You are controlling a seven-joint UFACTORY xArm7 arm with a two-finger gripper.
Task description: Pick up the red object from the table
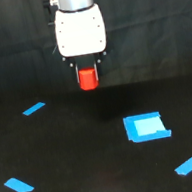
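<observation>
claw (87,71) grips red object (88,79) | blue square patch (146,127) below, apart

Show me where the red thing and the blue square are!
red object (87,79), exterior view, middle of its front face, between the tool's fingers.
blue square patch (146,126), exterior view, its pale centre.

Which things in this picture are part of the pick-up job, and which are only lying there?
Part of the job:
- red object, held between the fingers
- gripper
- table

Only lying there:
- blue square patch
- three blue tape strips
</observation>
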